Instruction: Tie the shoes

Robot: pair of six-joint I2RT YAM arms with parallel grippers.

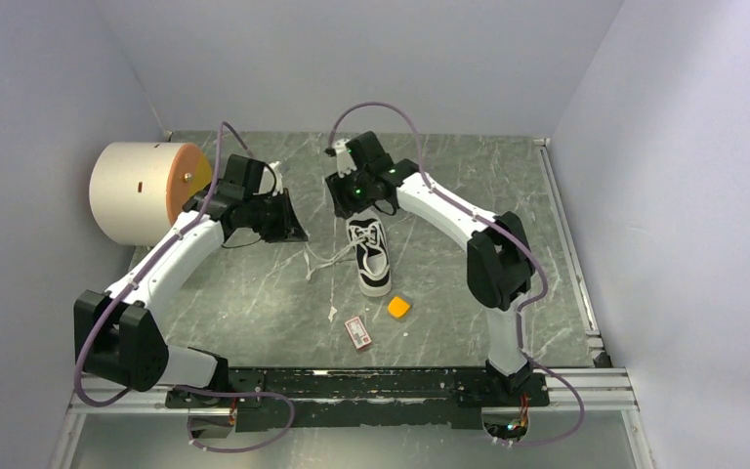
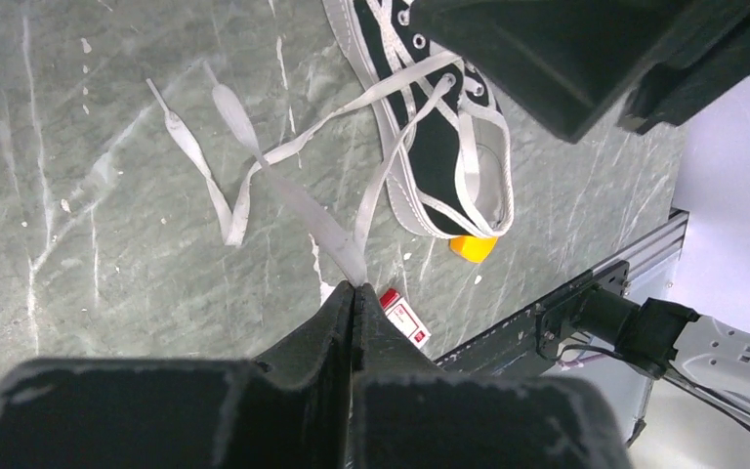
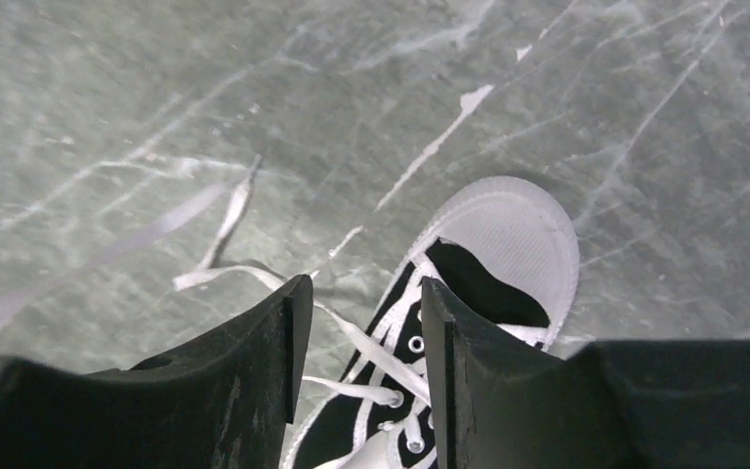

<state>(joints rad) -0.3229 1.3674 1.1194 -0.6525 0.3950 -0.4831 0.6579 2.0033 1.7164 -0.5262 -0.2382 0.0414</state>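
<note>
The sneaker (image 1: 371, 256) lies on its sole near the middle of the overhead view on the green marbled table (image 1: 254, 293), white toe toward the top of the frame and heel toward the bottom. Its laces are untied. A loose white lace (image 1: 320, 260) trails off the shoe toward the left of the frame.

The left gripper (image 1: 291, 227) sits left of the shoe and slightly above it in the frame. In its wrist view the left gripper (image 2: 352, 293) has its fingers pressed together with no gap. One broad strand of the white lace (image 2: 293, 195) rises from the table and ends right at that pinch, so it looks clamped between the tips. The sneaker (image 2: 439, 147) fills the upper centre of that view.

The right gripper (image 1: 350, 207) hangs over the toe end of the shoe. Its own camera shows the right gripper (image 3: 363, 293) with its jaws apart, pointing down over the eyelet rows. A lace crosses the gap below them without being clamped. The sneaker (image 3: 518, 234) shows its white toe cap just beyond the fingers.

An orange block (image 1: 399, 307) lies just below and right of the heel. A red-and-white card (image 1: 358, 331) lies near it, lower left. A large cream cylinder (image 1: 142, 192) sits at the left edge of the table.
</note>
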